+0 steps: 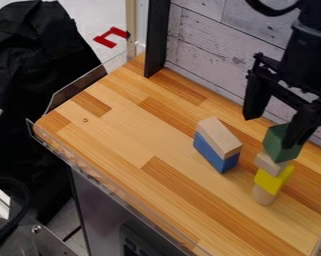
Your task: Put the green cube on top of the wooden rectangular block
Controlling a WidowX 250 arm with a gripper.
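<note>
Green cube [276,142] is sitting at 3 o'clock on the counter [132,135], topping a stack: small wooden block [268,164] directly under, yellow block [269,181] below that, round wooden piece [264,195] at the base. Gripper [271,131] is hanging at the cube, released, fingers standing apart; one is overlapping the cube's upper right, contact can't tell. At the cube's 9 o'clock, longer wooden block [218,136] is lying on blue block [215,154], clear of the stack. Plank wall [209,50] is rising toward 1.
</note>
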